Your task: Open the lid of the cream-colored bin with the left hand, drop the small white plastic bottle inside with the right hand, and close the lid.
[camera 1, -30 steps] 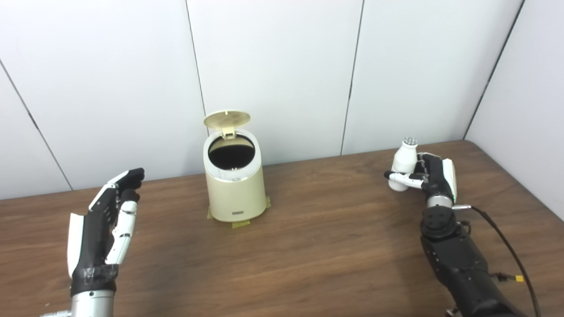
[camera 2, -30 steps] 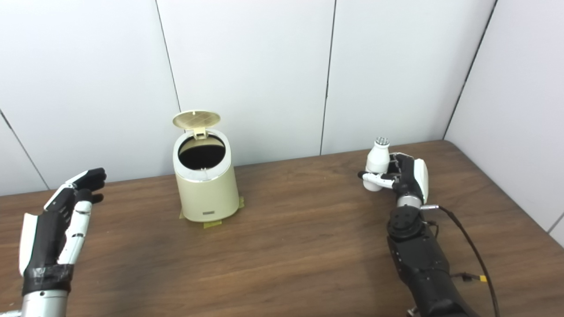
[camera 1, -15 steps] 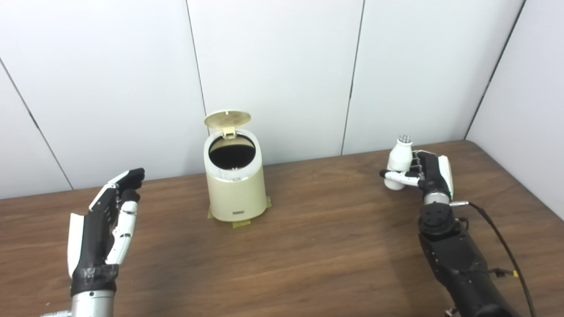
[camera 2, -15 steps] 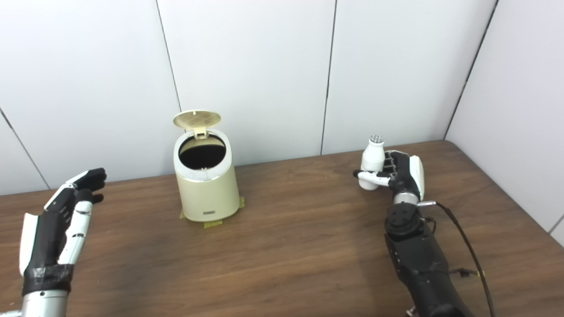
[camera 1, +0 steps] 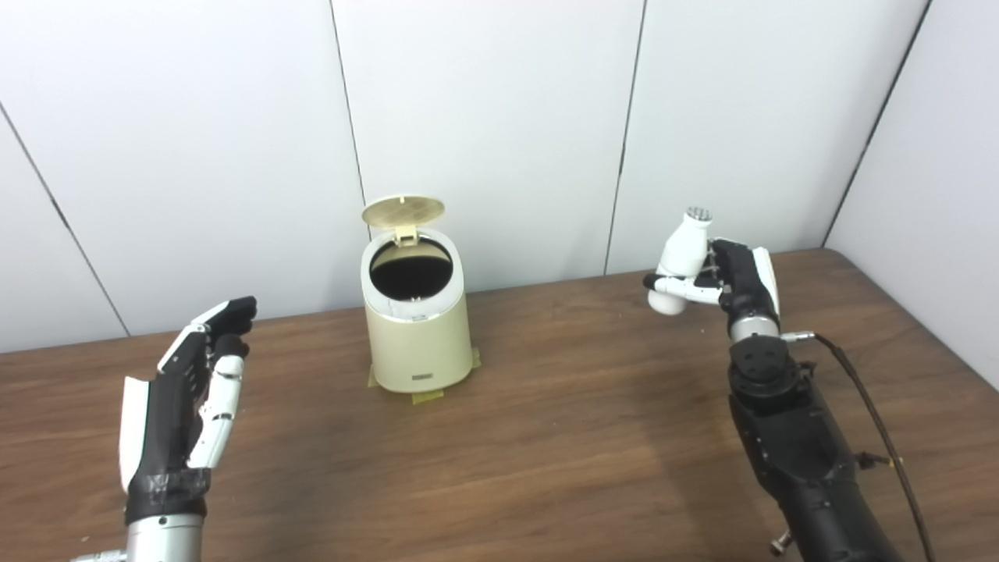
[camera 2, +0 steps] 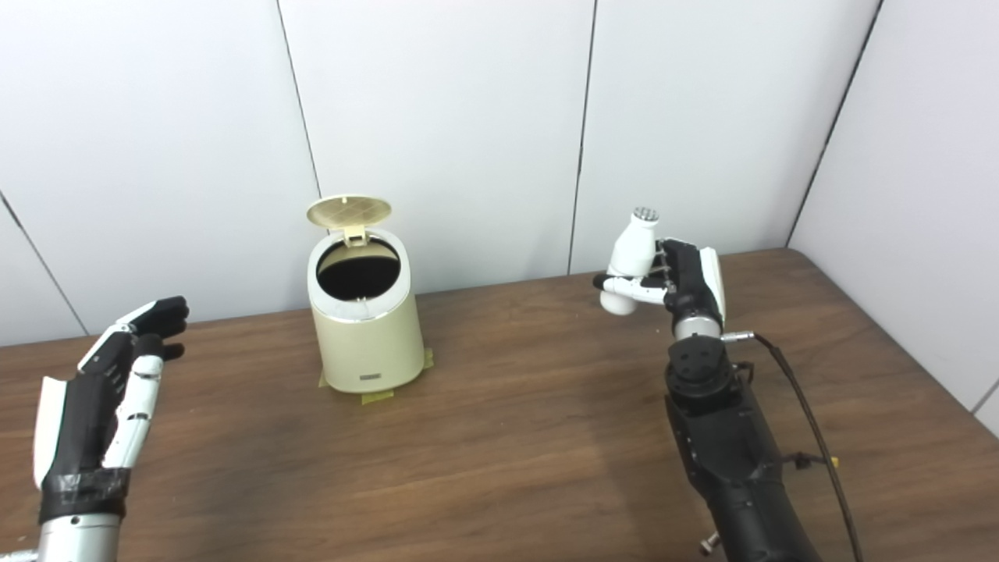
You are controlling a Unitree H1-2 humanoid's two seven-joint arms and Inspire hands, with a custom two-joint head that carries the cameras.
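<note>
The cream-colored bin (camera 1: 419, 332) stands at the back middle of the wooden table (camera 1: 546, 437), its round lid (camera 1: 403, 211) flipped up against the wall and its dark opening showing. My right hand (camera 1: 737, 281) is shut on the small white plastic bottle (camera 1: 680, 254), holding it tilted above the table, well to the right of the bin. My left hand (camera 1: 191, 390) hovers open at the front left, fingers apart, away from the bin and holding nothing.
Yellowish tape tabs (camera 1: 425, 396) stick out under the bin's base. White wall panels (camera 1: 499, 117) rise close behind the table and along its right side. A black cable (camera 1: 874, 414) runs along the right forearm.
My right hand has lifted the bottle off the table and carried it up and to the left, toward the bin. The left hand and the open lid have stayed still.
</note>
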